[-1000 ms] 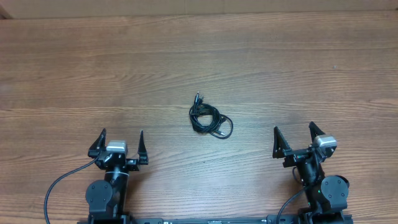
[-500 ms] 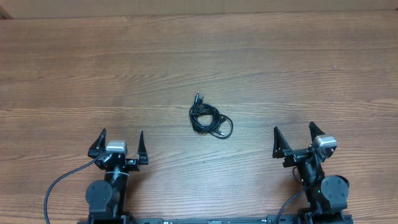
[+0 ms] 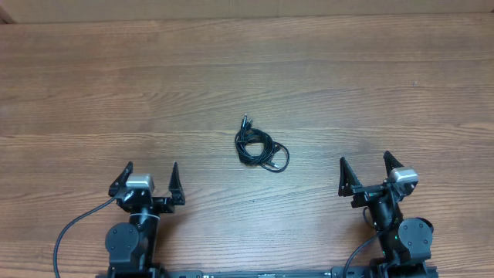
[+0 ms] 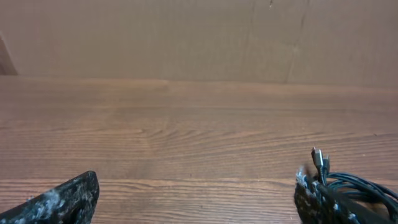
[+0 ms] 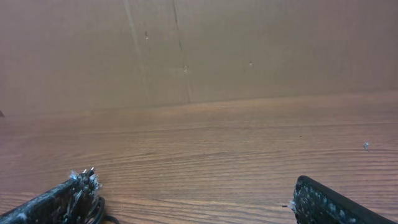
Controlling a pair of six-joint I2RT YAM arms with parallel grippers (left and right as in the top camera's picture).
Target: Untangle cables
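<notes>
Cables (image 3: 260, 149) lay in one bundle on the table (image 3: 231, 69), about mid-table and between the two arms side to side. Left gripper (image 3: 151, 167) sat at the near edge, left; right gripper (image 3: 364, 158) at the near edge, right. The bundle lay ahead of both and well apart from each. One plug end (image 3: 245, 120) stuck out on the bundle's far-left side. In the left wrist view the cables (image 4: 354, 184) showed lower right, past that side's finger (image 4: 323, 208). In the right wrist view they sat lower left (image 5: 99, 210). A cardboard wall (image 4: 186, 37) stood behind the table's far edge.
</notes>
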